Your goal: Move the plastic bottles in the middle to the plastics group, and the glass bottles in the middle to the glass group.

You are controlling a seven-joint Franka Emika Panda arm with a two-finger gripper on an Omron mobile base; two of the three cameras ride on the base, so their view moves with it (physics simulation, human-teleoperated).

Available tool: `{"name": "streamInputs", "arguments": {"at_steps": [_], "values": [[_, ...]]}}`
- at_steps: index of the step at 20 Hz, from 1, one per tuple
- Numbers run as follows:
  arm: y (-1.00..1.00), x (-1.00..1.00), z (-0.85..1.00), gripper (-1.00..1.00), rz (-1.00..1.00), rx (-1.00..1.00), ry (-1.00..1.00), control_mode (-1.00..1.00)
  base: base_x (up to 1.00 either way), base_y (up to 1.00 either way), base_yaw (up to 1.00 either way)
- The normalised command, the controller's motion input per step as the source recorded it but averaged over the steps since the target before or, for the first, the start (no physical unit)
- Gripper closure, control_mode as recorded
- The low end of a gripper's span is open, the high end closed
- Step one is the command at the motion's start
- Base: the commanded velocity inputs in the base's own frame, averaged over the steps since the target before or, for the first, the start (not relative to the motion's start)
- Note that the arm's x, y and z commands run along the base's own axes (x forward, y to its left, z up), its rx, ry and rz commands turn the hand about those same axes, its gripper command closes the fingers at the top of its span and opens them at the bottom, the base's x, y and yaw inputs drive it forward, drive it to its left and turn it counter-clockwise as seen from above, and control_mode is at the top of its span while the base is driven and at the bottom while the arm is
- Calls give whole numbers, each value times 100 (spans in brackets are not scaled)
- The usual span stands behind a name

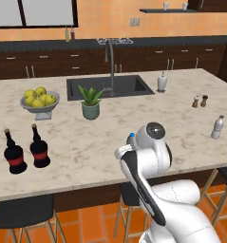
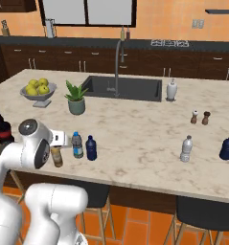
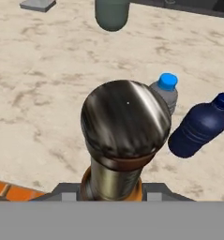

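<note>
Directly under the claw (image 3: 113, 199) stands the amber bottle (image 3: 125, 126), upright at the counter's (image 1: 100, 142) near edge, neck pointing up at the hand. Whether the claw is pinching it, I cannot tell. Just right stand the clear bottle (image 2: 77, 144) and blue bottle (image 2: 91, 147). Black bottles (image 1: 27, 151) wait far left.

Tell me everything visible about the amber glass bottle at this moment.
The amber glass bottle stands upright near the front edge of the marble counter, left of the clear blue-capped bottle and the dark blue bottle. In the hand view it fills the centre: a dark, glossy rounded top, long neck and orange-brown shoulder below. In the right base view the arm partly hides it. Whether the claw touches it is unclear.
</note>
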Motion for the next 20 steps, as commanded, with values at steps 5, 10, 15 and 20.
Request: {"name": "streamInputs", "arguments": {"at_steps": [5, 10, 15, 20], "values": [[100, 30, 41, 100, 2, 0, 2, -100, 0, 0, 0], [94, 37, 11, 100, 11, 0, 9, -100, 0, 0, 0], [75, 59, 1, 100, 17, 0, 14, -100, 0, 0, 0], [67, 26, 0, 100, 10, 0, 21, -100, 0, 0, 0]]}}
